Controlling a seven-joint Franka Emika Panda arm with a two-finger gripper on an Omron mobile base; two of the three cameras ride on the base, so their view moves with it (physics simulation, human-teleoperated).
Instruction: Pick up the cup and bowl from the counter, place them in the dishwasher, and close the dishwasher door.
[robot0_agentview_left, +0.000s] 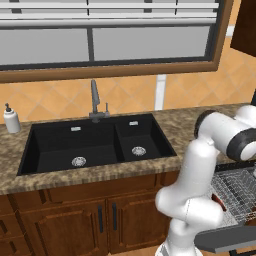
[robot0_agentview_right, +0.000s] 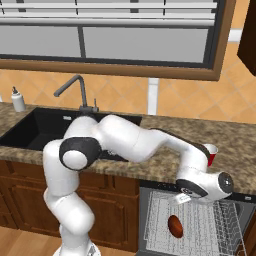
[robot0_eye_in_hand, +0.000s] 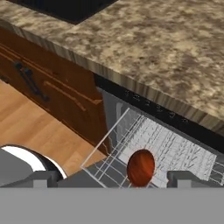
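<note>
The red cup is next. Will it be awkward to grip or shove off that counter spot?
The cup looks small and rigid, so it is probably light and easy to knock over with a careless nudge. It stands near the counter edge above the open dishwasher, so a push could send it over. Its glossy wall may be slippery.

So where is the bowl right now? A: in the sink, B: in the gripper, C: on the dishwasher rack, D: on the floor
C: the bowl lies on the wire rack of the open dishwasher, below the open gripper.
</note>
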